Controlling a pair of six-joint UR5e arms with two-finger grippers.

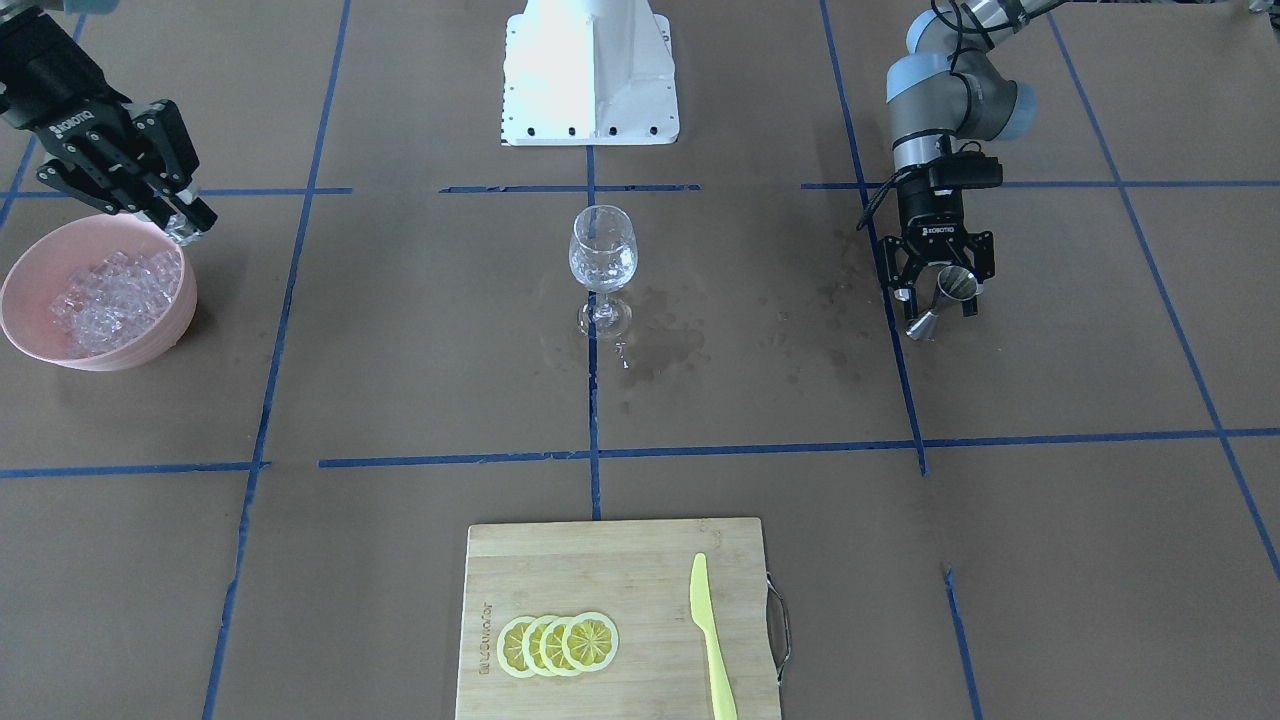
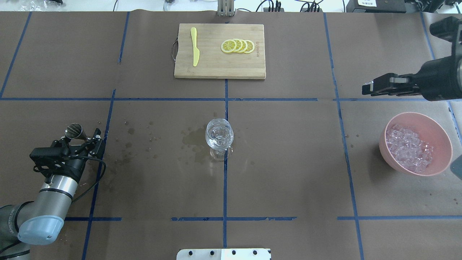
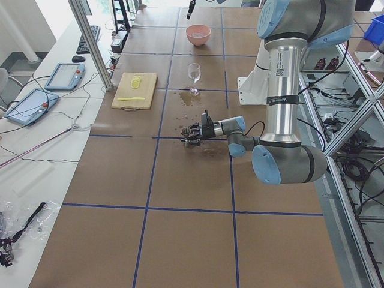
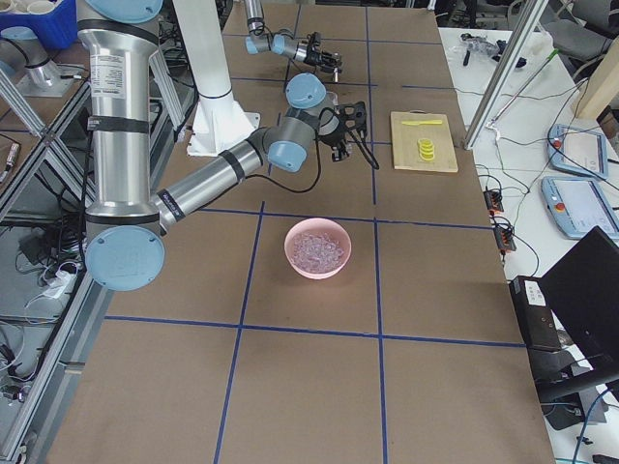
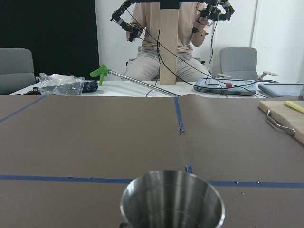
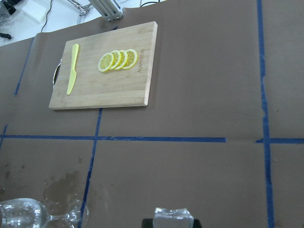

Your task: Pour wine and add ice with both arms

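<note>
The wine glass stands upright at mid table with clear contents; it also shows in the overhead view. A pink bowl holds several clear ice cubes. My right gripper hangs above the bowl's rim, shut on one ice cube. In the overhead view my right gripper is past the bowl. My left gripper is low over the table, opening around a tilted steel jigger, whose cup fills the left wrist view.
A wooden cutting board at the operators' edge carries lemon slices and a yellow knife. Wet stains lie around the glass foot. The white base block stands behind the glass.
</note>
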